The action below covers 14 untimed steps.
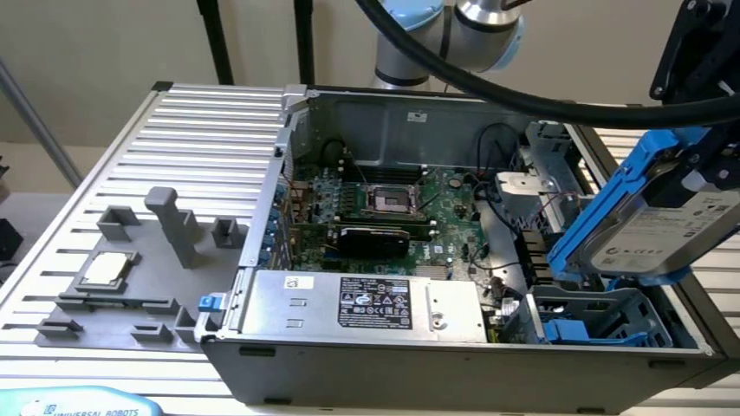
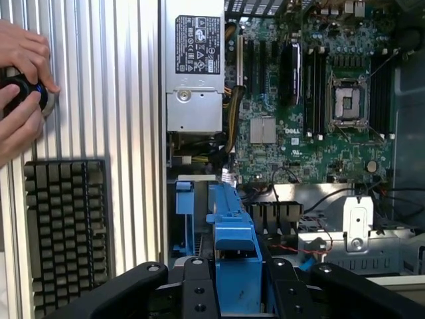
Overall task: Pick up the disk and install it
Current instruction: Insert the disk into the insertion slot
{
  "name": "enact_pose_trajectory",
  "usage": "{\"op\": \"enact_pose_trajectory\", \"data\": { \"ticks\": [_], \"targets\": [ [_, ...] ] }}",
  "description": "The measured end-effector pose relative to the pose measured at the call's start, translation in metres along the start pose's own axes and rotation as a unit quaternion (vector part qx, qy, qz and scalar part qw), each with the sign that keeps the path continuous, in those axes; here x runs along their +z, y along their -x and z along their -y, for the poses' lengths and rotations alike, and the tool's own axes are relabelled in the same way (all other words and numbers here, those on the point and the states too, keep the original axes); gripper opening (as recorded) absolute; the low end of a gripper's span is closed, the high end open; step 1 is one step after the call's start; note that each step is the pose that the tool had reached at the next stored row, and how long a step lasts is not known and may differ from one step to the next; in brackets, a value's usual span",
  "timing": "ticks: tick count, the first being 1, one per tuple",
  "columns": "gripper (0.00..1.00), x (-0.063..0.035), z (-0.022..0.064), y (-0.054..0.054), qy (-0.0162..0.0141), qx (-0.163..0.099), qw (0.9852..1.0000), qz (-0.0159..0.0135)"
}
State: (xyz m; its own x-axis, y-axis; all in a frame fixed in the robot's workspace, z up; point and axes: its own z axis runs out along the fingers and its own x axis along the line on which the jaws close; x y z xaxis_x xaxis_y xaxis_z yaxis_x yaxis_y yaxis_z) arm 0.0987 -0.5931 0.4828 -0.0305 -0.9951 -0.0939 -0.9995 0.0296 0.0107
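The gripper (image 2: 239, 289) is nearest to the wrist camera. Its black fingers (image 2: 199, 292) are closed on the two sides of the disk (image 1: 661, 227), pressing on its blue carrier, so the opening is only as wide as the disk itself. In the exterior view the disk hangs tilted at the exterior view's right, over that end of the open computer case (image 1: 463, 364). I cannot tell if its lower corner touches the case. Its body is smooth silver-grey metal with a white printed label, and the frame around it is blue plastic.

Just under it is the drive bay (image 1: 601, 305), a grey pocket with blue plastic parts inside. Close to the bay stand a bright metal bracket (image 2: 357, 226) and some thin wires (image 2: 292, 248). Further in, the green motherboard (image 1: 387, 204) covers the case floor, with a square processor socket (image 2: 348, 103). Beside it lies the power supply (image 1: 367, 303), a flat silver box with a black label.

Outside the case, the table (image 1: 197, 130) is made of ribbed aluminium slats. On it lie a grey plastic fixture (image 1: 127, 295) with a small square chip (image 1: 104, 269), and a black keyboard (image 2: 63, 232). Near the keyboard, a person's hand (image 2: 23, 53) holds a round black knob (image 2: 23, 93). Nearest to the exterior camera, a thick black cable (image 1: 521, 95) crosses in front of the arm (image 1: 463, 35).
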Motion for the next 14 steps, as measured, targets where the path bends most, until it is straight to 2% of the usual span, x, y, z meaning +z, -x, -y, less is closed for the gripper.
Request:
{"op": "enact_pose_trajectory", "data": {
  "ticks": [2,6,7,11,14],
  "targets": [
    [0.33,0.0027,0.0024,0.0,0.0021,-0.001,1.0,-0.0002],
    [0.33,0.0071,0.0056,-0.001,0.0088,-0.001,1.0,-0.0006],
    [0.33,0.0082,0.0062,-0.001,0.0096,-0.001,1.0,-0.0007],
    [0.33,0.0124,0.0068,-0.002,0.0096,-0.001,1.0,-0.0009],
    [0.33,0.015,0.0069,-0.002,0.0081,-0.002,1.0,-0.0021]
  ]
}}
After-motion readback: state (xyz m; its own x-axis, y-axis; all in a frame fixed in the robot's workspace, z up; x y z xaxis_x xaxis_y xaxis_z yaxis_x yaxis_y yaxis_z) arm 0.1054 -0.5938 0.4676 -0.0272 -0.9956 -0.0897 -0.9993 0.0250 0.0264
